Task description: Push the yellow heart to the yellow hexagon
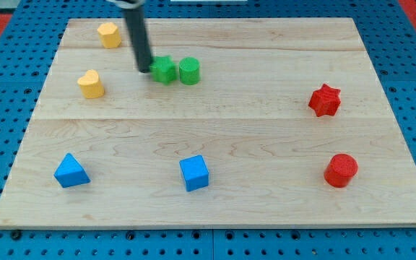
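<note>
likely light and slippery, the small yellow plastic heart (91, 84) sits far left, just below the yellow hexagon (109, 34); push its near face. my tip (144, 70) has no jaws, touching the green star (165, 70).

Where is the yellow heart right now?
The yellow heart sits at the board's upper left in the camera view, just below the yellow hexagon and left of my tip.

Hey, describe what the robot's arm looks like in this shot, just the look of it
Only the end of the arm shows: a straight, smooth rod, dark grey to black, with a round section and a lighter sheen down one side. My tip is blunt. At the view's top a paler, shiny collar is cut off. No cables or markings show.
</note>
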Robot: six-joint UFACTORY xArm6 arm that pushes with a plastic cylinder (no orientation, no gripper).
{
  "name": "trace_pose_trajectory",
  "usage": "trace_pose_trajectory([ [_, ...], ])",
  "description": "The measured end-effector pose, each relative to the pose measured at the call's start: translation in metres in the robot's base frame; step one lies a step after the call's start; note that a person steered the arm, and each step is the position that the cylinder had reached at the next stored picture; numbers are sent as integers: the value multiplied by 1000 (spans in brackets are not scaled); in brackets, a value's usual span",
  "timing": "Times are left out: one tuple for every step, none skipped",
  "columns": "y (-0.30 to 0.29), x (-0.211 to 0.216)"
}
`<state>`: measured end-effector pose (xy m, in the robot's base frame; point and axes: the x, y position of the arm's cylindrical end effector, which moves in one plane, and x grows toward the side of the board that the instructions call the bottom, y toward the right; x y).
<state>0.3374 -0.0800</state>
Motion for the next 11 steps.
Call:
trace_pose_trajectory([
  [11,15],
  [-10,58],
  [-85,89],
  [-118,61],
  [-118,14],
  [-118,-12],
  [-117,-26],
  [-117,-15],
  [-148,-7],
  [-138,-29],
  [-114,-42],
])
